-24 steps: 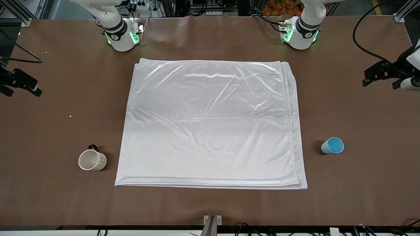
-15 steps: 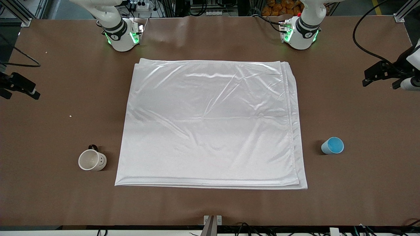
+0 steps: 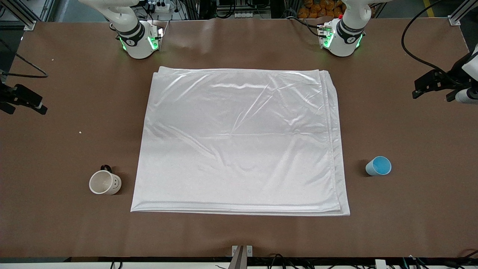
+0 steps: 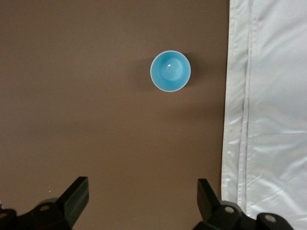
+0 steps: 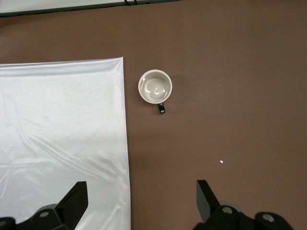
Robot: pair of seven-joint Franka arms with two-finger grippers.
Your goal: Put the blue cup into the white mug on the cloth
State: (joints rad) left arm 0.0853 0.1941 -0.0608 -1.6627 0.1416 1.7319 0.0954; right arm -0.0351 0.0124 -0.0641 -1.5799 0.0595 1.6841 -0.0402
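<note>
- I see the cloth (image 3: 239, 144) spread flat in the middle of the table (image 3: 410, 224), its folded layers showing along the edge toward the left arm's end (light creases across the top sheet).
- The white mug (image 3: 105, 182) stands upright on the bare table toward the right arm's end, just beside the cloth's near corner and not touching it. It is empty, with its black handle on the side away from the front camera.
- The blue cup (image 3: 378, 166) stands upright on the bare table toward the left arm's end, near the cloth's layered edge but clear of it. It is empty too.
- Mug and cup are well apart, with the full width of the cloth between them; neither one is on the cloth.
- The left gripper (image 4: 143, 201) hangs over bare table near the left arm's end. Its fingers (image 4: 76, 196) are spread wide with nothing between them, and I get the cup (image 4: 170, 71) and the cloth edge (image 4: 240, 120) from above in its wrist view.
- The right gripper (image 5: 142, 201) hangs over the table's edge region at the right arm's end, fingers (image 5: 76, 197) likewise wide apart and empty. Its wrist view looks down into the mug (image 5: 155, 86) beside the cloth corner (image 5: 62, 120).
- A small pale speck (image 3: 80, 132) lies on the table, farther from the front camera than the mug.
</note>
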